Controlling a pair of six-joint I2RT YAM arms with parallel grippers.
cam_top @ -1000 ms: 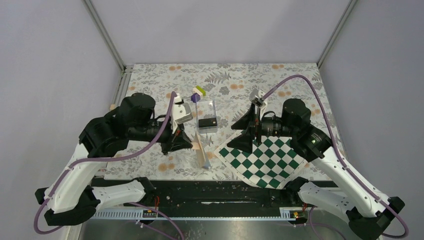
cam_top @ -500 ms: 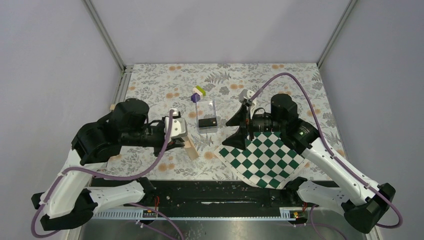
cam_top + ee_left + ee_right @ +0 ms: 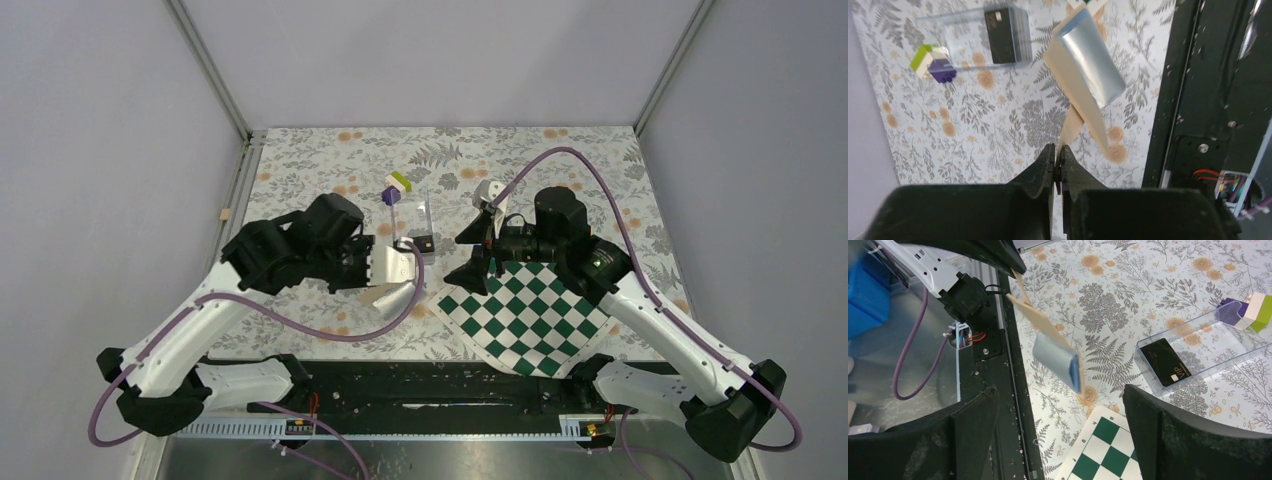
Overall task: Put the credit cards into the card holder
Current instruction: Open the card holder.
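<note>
One limp card holder (image 3: 1090,62) flap sits pinched in my left gripper (image 3: 1056,150); right gripper (image 3: 1060,405) gapes; credit cards (image 3: 1164,361) seem stiff, grip edgewise.

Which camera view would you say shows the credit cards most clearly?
The right wrist view: the cards lie face-up in the clear case, with their pale print visible. The left wrist view shows them near its top edge, smaller. The top view shows only a small dark patch beside the left arm.
</note>
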